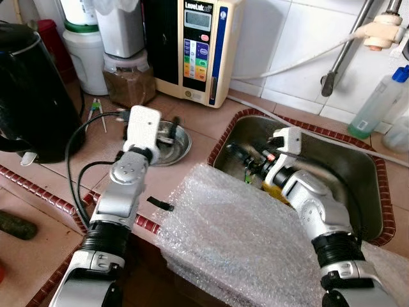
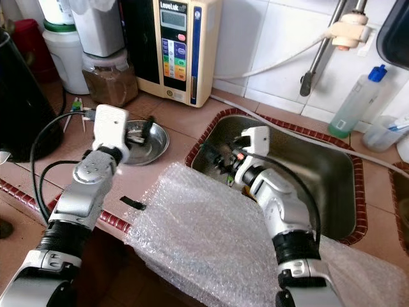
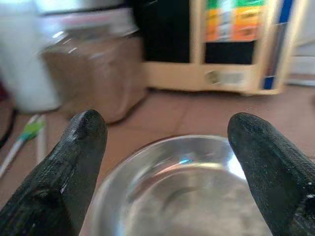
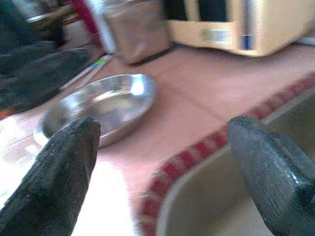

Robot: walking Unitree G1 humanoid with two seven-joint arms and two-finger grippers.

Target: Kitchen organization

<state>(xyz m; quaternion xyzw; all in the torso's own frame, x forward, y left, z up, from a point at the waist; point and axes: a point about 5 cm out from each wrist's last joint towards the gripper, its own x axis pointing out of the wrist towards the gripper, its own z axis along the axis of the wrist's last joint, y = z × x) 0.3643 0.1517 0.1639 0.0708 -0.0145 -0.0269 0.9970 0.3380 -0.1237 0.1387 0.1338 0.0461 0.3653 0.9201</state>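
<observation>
Left fingers spread over steel dish — right gripper above sink.

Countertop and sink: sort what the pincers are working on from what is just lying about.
In hand:
- steel dish, left pincer open just above it
- sink, right pincer open at its near-left corner, facing the dish
- bubble wrap over the counter edge

Lying about:
- black kettle
- water ionizer
- brown-filled jar
- spray bottle

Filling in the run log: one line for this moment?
left gripper: open over steel dish | right gripper: open above sink | bubble wrap: on counter edge
</observation>
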